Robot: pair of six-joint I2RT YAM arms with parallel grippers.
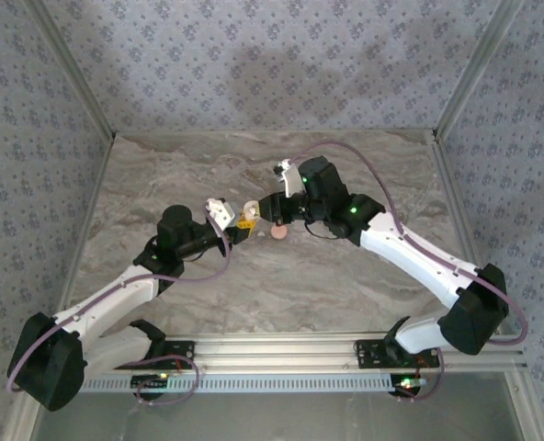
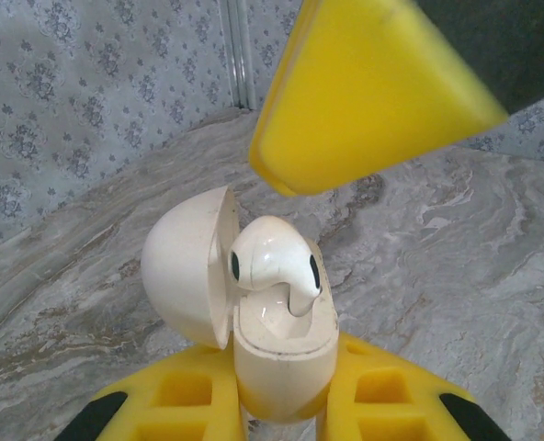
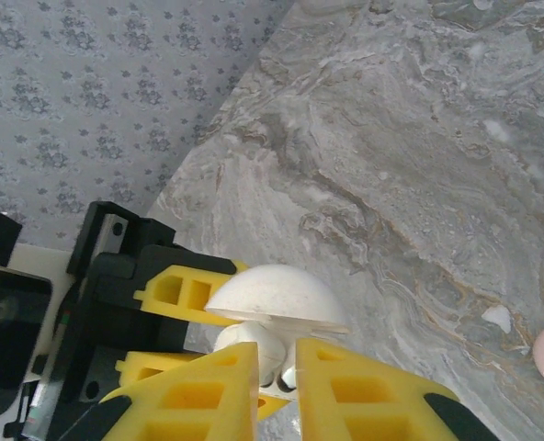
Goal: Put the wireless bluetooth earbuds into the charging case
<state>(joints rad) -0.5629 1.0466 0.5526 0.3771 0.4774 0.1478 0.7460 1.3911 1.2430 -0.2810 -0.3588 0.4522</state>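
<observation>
Now, earbud (image 2: pixel 272 262) partway in open case (image 2: pixel 281 367).

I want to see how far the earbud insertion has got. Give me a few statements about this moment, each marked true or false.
1. The left hand grips the charging case between its yellow fingers. True.
2. The case's lid is closed. False: it stands open, swung to one side.
3. A whitish earbud sits in the case's opening. True.
4. The pink puck lies inside the case. False: it lies on the table, apart from the case.
5. The right hand is parked at the table's far right edge. False: it is right next to the case.
</observation>
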